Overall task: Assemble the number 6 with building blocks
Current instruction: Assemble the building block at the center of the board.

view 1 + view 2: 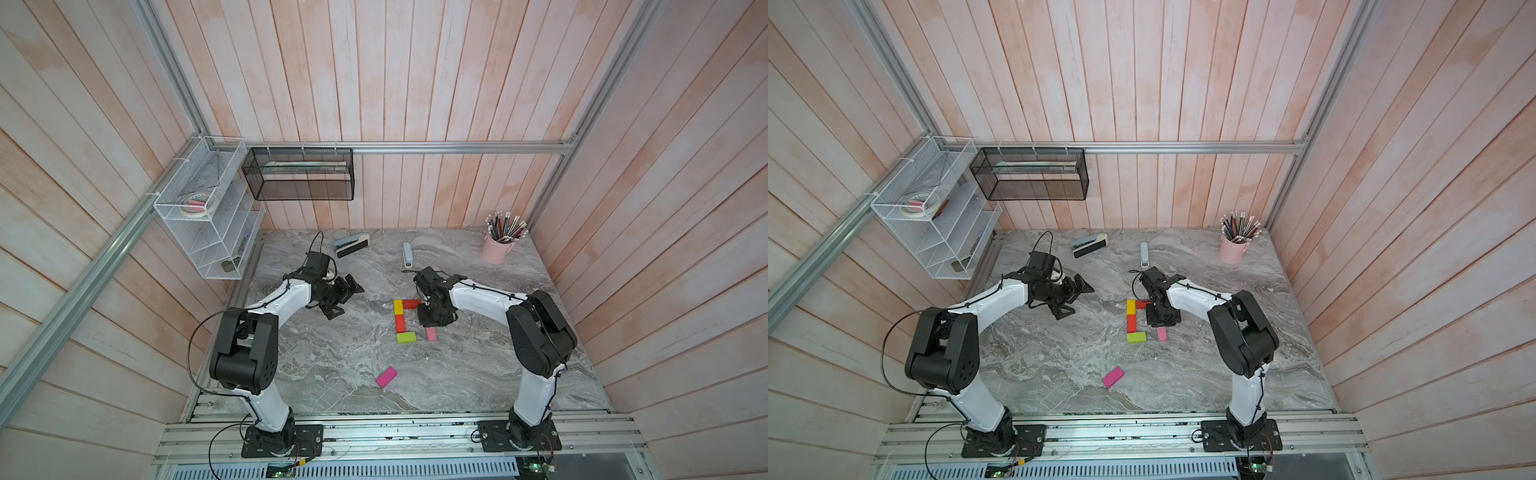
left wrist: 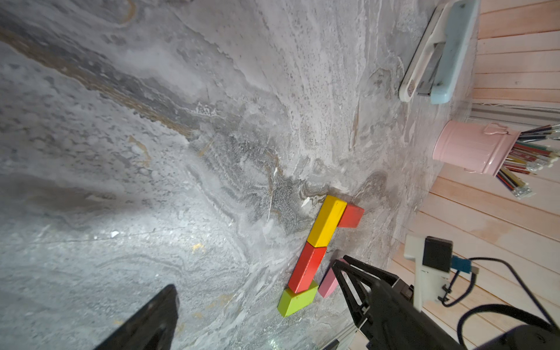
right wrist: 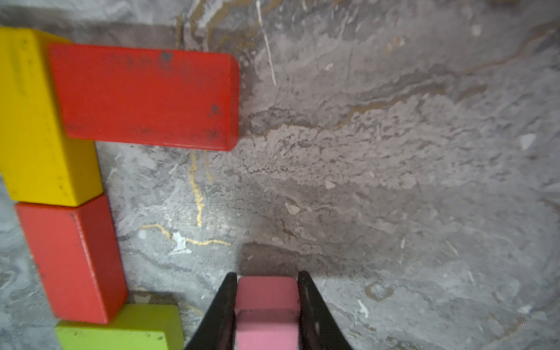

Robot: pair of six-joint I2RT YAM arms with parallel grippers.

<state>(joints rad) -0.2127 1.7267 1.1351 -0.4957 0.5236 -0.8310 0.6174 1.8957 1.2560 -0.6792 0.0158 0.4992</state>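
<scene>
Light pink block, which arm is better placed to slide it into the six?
Right. The right claw is shut on the light pink block, beside the green block; the left claw hangs open and empty, farther off.

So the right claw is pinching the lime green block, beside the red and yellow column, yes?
Not the green one. The right gripper is pinching the light pink block, beside the red and yellow column. The lime green block lies ungripped at the column's end. The right wrist view shows it.
</scene>
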